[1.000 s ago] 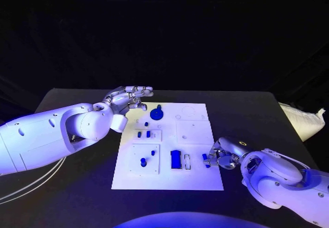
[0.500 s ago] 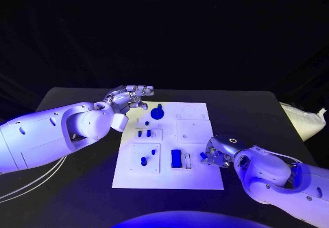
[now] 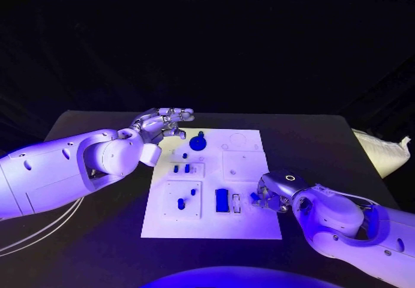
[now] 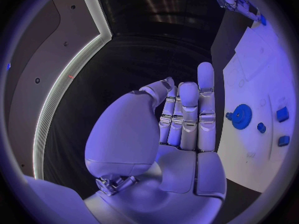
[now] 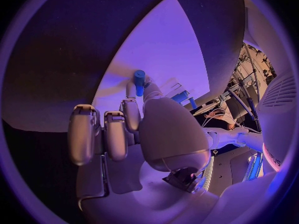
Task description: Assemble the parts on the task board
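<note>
Head view: task board (image 3: pixel 246 157) lies mid-worktop (image 3: pixel 320 138); left hand (image 3: pixel 162 124) hovers off its eleven o'clock corner, fingers apart, holding nothing — right hand (image 3: pixel 270 197) sits at the board's four o'clock edge, pinching a small blue peg (image 3: pixel 256 197). Blue gear (image 3: pixel 198 143) rests at twelve.

Left wrist view: fingers (image 4: pixel 187 117) straight and empty, gear (image 4: pixel 241 117) beside them.

Right wrist view: peg (image 5: pixel 139 81) upright between fingertips, above the board (image 5: pixel 168 50).
</note>
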